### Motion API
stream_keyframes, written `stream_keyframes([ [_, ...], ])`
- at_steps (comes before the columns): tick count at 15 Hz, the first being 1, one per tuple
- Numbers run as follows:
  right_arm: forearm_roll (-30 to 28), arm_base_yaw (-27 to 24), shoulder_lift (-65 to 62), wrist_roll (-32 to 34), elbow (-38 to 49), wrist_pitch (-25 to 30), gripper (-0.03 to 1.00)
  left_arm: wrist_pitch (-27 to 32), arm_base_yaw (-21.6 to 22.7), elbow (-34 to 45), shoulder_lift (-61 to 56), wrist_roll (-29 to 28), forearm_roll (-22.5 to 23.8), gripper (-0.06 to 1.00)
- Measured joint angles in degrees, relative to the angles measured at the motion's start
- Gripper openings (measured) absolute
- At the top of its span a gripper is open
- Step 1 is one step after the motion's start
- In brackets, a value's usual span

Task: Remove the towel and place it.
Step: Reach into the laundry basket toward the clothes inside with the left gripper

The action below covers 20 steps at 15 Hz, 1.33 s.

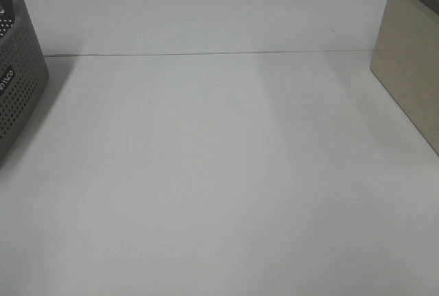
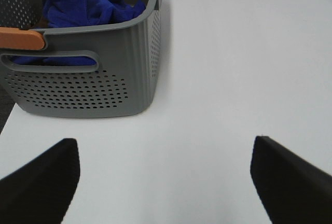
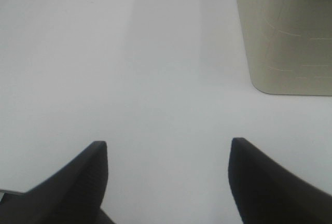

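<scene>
The crumpled royal-blue plush towel (image 2: pixel 88 5) lies inside the grey perforated plastic basket (image 2: pixel 124 73). The left gripper (image 2: pixel 166 149) hangs released and empty just outside that basket. The right gripper (image 3: pixel 167 149), less widely spread but also empty, sits well apart from it.

This looks like a robotics test bench in a lab, not a lived-in room. The smooth, plain white desk (image 1: pixel 219 186) continues behind a seam as another flat white section. Only a few props stand at the desk's edges. On the left is a grey perforated plastic basket (image 2: pixel 104 84) with a royal-blue plush towel (image 2: pixel 88 6) bunched inside. On the right is a pale beige wood-grain box (image 1: pixel 408 70). The light is even and flat. The black left pincer (image 2: pixel 166 177) and black right pincer (image 3: pixel 168 177) hang over the desk with jaws wide apart, each seen from a camera on its own arm.
</scene>
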Motion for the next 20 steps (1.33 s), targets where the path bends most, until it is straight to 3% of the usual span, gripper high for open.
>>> stream_keyframes([
  [3,0.00,0.00,0.00,0.00,0.00,0.00,0.66,0.00,0.00,-2.29,3.09,-5.96,0.00,0.84],
  [6,0.00,0.00,0.00,0.00,0.00,0.00,0.66,0.00,0.00,-8.77,13.41,-7.22,-0.11,0.84],
  [10,0.00,0.00,0.00,0.00,0.00,0.00,0.66,1.83,0.00,-21.03,35.47,-6.93,-0.29,0.83],
  [16,0.00,0.00,0.00,0.00,0.00,0.00,0.66,1.03,0.00,-30.14,56.04,-4.35,0.92,0.82],
  [20,0.00,0.00,0.00,0.00,0.00,0.00,0.66,1.15,7.05,-42.57,73.34,-2.86,2.75,0.82],
])
